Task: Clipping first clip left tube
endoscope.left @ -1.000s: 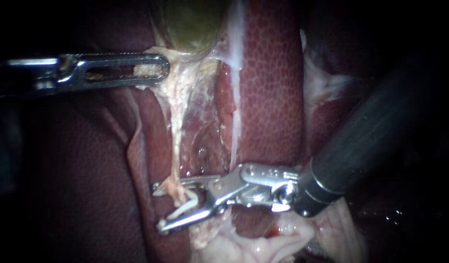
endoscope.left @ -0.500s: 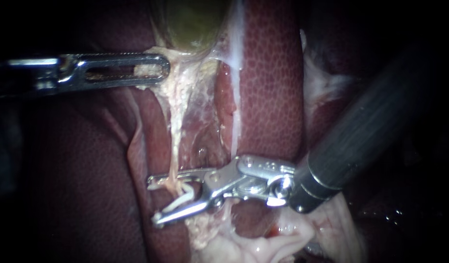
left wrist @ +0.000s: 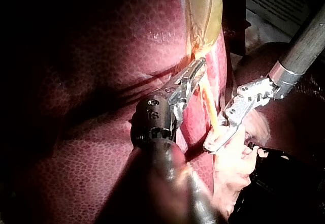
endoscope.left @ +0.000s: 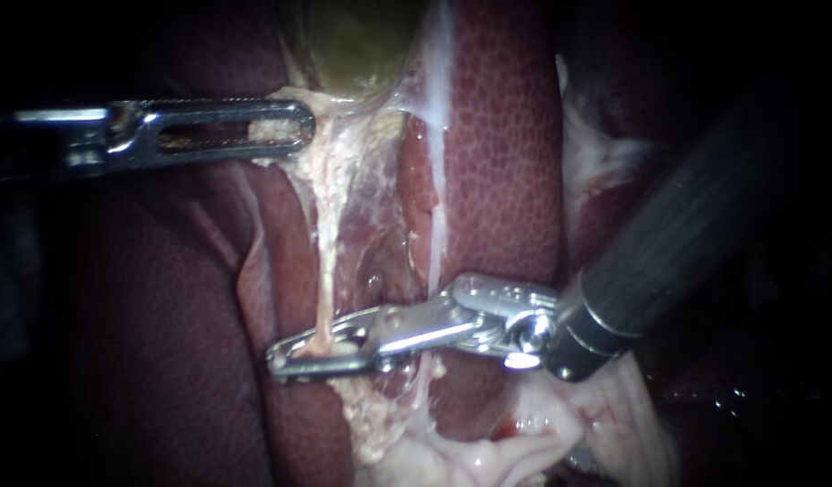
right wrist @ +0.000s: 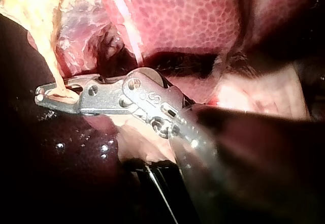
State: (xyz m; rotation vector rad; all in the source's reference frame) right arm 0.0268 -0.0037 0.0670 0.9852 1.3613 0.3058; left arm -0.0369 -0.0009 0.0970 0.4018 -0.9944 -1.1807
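Observation:
The left tube (endoscope.left: 327, 271) is a pale strand running down from the greenish gallbladder (endoscope.left: 357, 45). My right instrument (endoscope.left: 290, 356) comes in from the right, and its jaws are shut across the tube's lower end. The right wrist view shows that instrument's jaws (right wrist: 48, 94) pinched together around the left tube (right wrist: 51, 56). My left instrument (endoscope.left: 290, 126) lies level at the upper left, its jaws shut on pale tissue at the gallbladder's neck and holding it taut. In the left wrist view, the left instrument (left wrist: 197, 70) grips beside the left tube (left wrist: 208, 102), with the right instrument (left wrist: 216, 142) just beyond.
Dark red liver (endoscope.left: 506, 162) lies on both sides of the dissected cleft. A second, thinner whitish tube (endoscope.left: 434, 234) runs down to the right of the gripped one. Pale loose tissue (endoscope.left: 488, 455) bunches below the right instrument's shaft.
The right instrument's jaws, open around the left tube with a white clip between them, have closed onto the tube. The left instrument has stayed still.

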